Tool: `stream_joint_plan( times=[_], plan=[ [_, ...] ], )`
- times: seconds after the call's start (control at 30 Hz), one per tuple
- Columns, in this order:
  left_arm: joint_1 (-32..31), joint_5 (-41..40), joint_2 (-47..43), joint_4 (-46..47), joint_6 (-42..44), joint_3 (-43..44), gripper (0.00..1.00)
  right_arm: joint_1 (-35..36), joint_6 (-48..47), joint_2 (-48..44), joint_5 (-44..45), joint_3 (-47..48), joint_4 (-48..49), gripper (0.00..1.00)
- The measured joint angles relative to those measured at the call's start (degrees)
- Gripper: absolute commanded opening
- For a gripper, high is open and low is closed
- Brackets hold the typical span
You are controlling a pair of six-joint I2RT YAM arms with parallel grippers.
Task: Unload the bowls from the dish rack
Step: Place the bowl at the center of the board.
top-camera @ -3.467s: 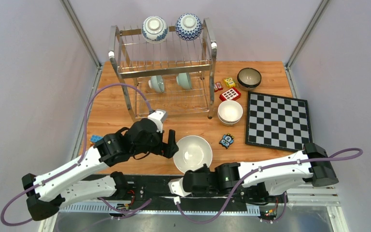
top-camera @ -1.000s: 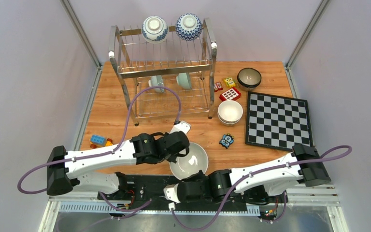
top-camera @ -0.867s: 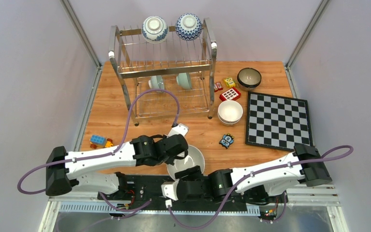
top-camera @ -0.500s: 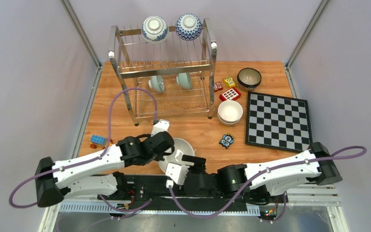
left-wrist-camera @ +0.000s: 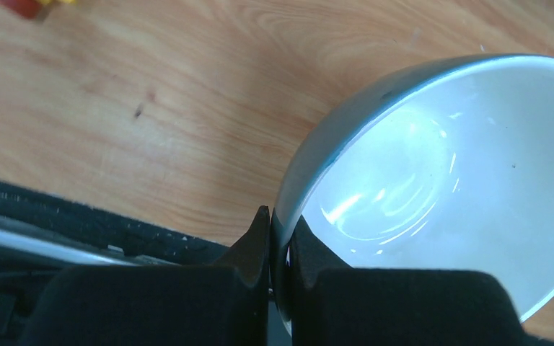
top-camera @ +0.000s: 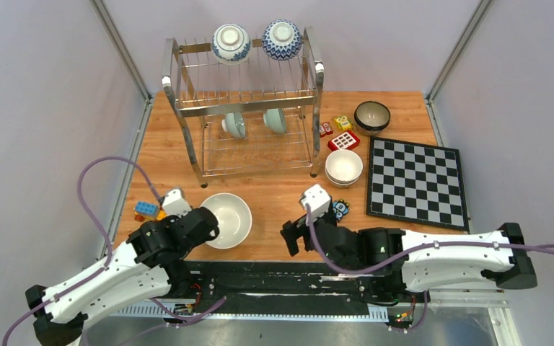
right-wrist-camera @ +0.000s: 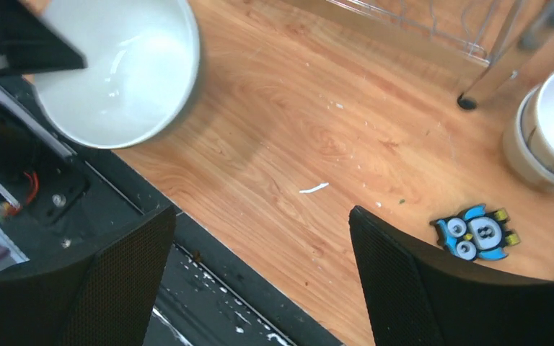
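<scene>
The white bowl (top-camera: 229, 220) had been let go by the right hand (right-wrist-camera: 260, 213), which was now seen wide open, empty and lifted away. The bowl was gripped at its rim by the closed left hand (left-wrist-camera: 273, 234) and held tilted over the front left of the surface (top-camera: 166, 158). Two patterned bowls (top-camera: 231, 42) and two green bowls (top-camera: 234, 124) were left in the dish rack (top-camera: 245, 108), so much of the unloading was judged not yet done.
</scene>
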Motion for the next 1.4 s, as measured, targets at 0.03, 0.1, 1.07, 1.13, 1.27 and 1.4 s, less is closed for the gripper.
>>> stream_joint_plan(
  times=[0.03, 0.1, 1.07, 1.13, 1.27, 1.4],
  plan=[
    [0.00, -0.90, -1.27, -2.23, -3.67, -0.11, 0.00, -2.51, 1.79, -1.31, -1.95, -1.62, 1.22, 0.92],
    [0.00, -2.38, -3.91, -6.51, -10.58, -0.57, 0.00, -7.43, 5.20, -4.02, -6.10, -5.53, 3.91, 0.90],
    [23.04, 0.83, 1.40, 2.82, -7.28, -8.24, 0.00, -11.10, 13.09, -6.43, -19.04, -12.13, 10.40, 0.86],
    [25.73, 2.54, 1.44, 4.48, -5.68, -9.29, 0.00, -11.10, 13.46, -7.17, -19.04, -12.70, 10.34, 0.86],
    [28.24, 4.26, 1.03, 6.03, -4.61, -10.36, 0.00, -11.10, 14.10, -7.85, -19.06, -13.53, 9.68, 0.86],
    [29.03, 5.38, 0.46, 7.65, -4.55, -11.45, 0.00, -11.10, 14.25, -8.15, -19.04, -13.77, 9.20, 0.86]
  ],
)
